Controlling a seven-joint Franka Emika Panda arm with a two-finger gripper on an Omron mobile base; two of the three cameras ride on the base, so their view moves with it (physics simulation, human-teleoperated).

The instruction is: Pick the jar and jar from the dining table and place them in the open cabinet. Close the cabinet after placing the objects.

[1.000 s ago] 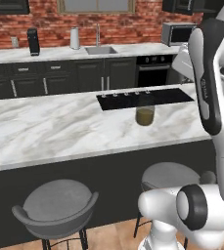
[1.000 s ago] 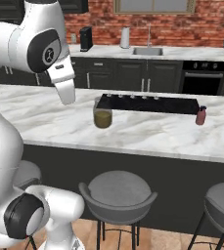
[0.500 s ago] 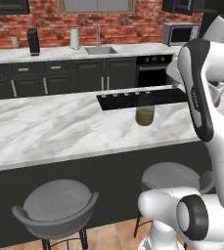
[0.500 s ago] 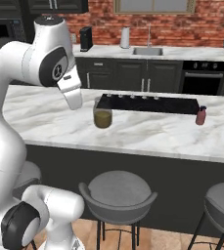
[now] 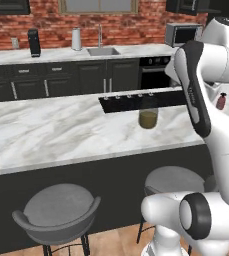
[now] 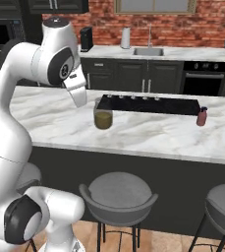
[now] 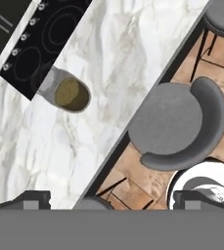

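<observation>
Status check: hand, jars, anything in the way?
Hand open, empty, above the white marble island counter. Olive-filled clear glass jar and reddish-filled clear glass jar untouched. Path clear.

1. Jar (image 5: 148, 114) (image 6: 103, 114) (image 7: 67, 92) stands upright on dining table (image 5: 46, 132) (image 6: 148, 135) (image 7: 118, 53), just in front of cooktop's (image 5: 136, 101) (image 6: 151, 104) (image 7: 40, 46) front edge, near its left end in the right base view.
2. Second jar (image 5: 220, 101) (image 6: 201, 117) on same table, just beside cooktop's right end, well apart from the first.
3. Stools (image 5: 58, 210) (image 6: 118, 193) (image 7: 174, 124) stand before the table, below its near edge.
4. Back counter with sink (image 5: 102, 51) (image 6: 149, 51) runs behind the table.
5. Microwave (image 5: 182, 34) sits on back counter, right of sink.
</observation>
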